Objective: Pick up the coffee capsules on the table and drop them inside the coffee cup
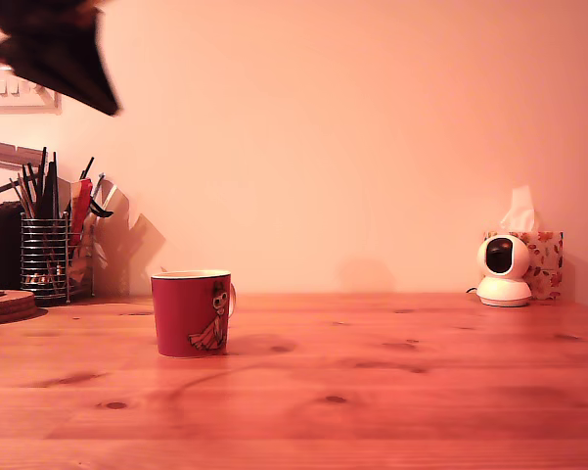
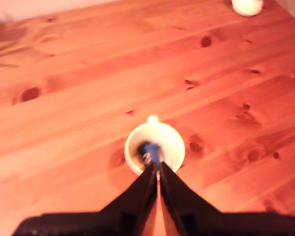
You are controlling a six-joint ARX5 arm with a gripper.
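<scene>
One dark blue capsule (image 2: 148, 150) lies inside my red mug (image 2: 155, 129); my gripper (image 2: 158, 173) hangs above it, jaws nearly closed, gripping nothing.

Red mug (image 1: 191, 313) stands alone on wooden table (image 1: 391, 392); bare boards all round it. Wire utensil holder (image 1: 47, 259) far back at exterior view's left. White camera (image 1: 504, 270) and tissue box (image 1: 541, 262) back right, well apart from mug.
</scene>
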